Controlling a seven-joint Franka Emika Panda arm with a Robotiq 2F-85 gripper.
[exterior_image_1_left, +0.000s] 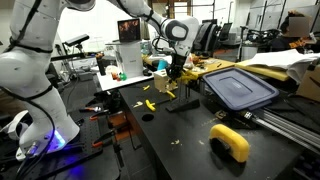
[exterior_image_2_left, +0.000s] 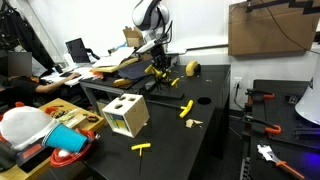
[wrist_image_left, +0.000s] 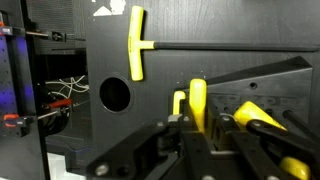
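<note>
My gripper (wrist_image_left: 198, 128) is shut on a slim yellow stick (wrist_image_left: 198, 100), which stands upright between the fingers in the wrist view. In both exterior views the gripper (exterior_image_1_left: 173, 74) (exterior_image_2_left: 158, 63) hangs well above the black table (exterior_image_1_left: 180, 135), toward its far side. A yellow T-shaped piece (wrist_image_left: 137, 45) lies flat on the table ahead of the jaws, beside a round hole (wrist_image_left: 115, 95) in the tabletop. Another yellow piece (wrist_image_left: 255, 114) lies close on the right, partly hidden by a finger.
A wooden box with cut-out holes (exterior_image_2_left: 125, 115) stands at a table corner. Loose yellow pieces (exterior_image_2_left: 185, 108) (exterior_image_2_left: 142, 148) and a small wooden block (exterior_image_2_left: 195, 124) lie scattered. A grey-blue bin lid (exterior_image_1_left: 238, 88) and a large yellow curved part (exterior_image_1_left: 230, 142) sit nearby.
</note>
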